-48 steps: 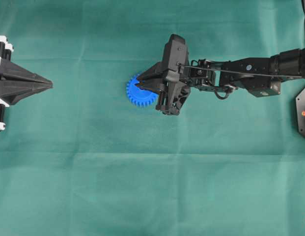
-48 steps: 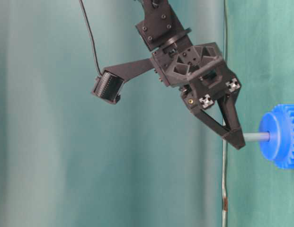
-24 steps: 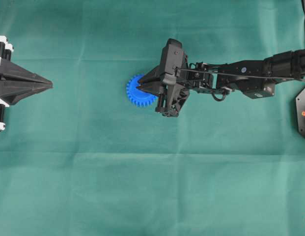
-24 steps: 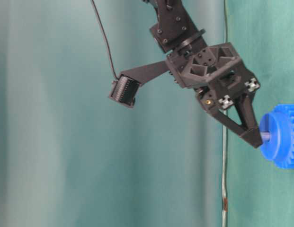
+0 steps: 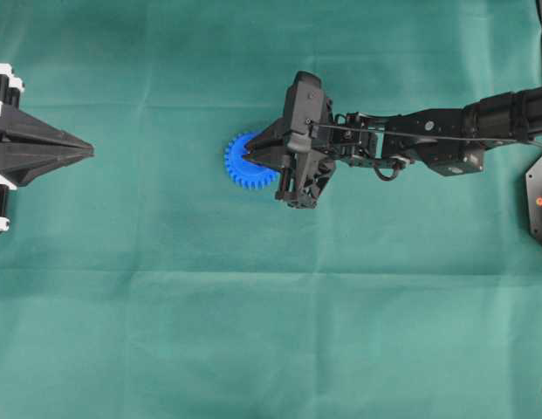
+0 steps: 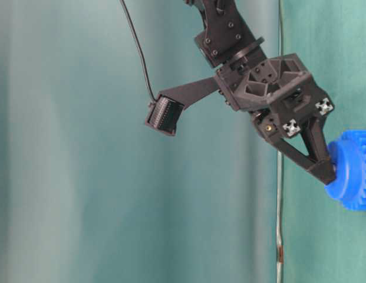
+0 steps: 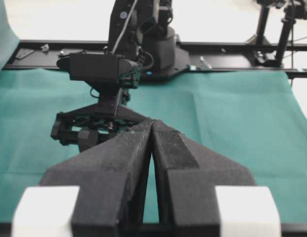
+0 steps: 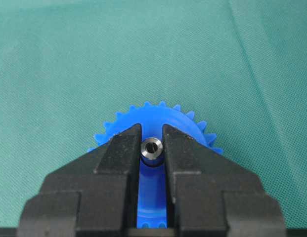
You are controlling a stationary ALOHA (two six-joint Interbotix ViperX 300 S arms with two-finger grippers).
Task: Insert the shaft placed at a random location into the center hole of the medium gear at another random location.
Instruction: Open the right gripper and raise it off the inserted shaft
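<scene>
The blue medium gear [image 5: 244, 166] lies flat on the green cloth; it also shows in the table-level view [image 6: 352, 171] and the right wrist view [image 8: 158, 114]. My right gripper [image 5: 250, 157] is shut on the shaft [image 8: 152, 148], whose silvery end shows between the fingertips, directly over the gear's hub. In the table-level view the right gripper [image 6: 327, 172] touches the hub and no shaft length shows. The center hole is hidden under the shaft. My left gripper [image 5: 85, 151] is shut and empty at the far left; it also shows in the left wrist view [image 7: 152, 126].
The green cloth [image 5: 253, 332] covers the table. A black mount [image 5: 539, 201] sits at the right edge. The right arm [image 5: 428, 140] stretches in from the right.
The right gripper has pushed down toward the gear. The exposed shaft between fingertips and hub has shrunk from a clear length to none.
</scene>
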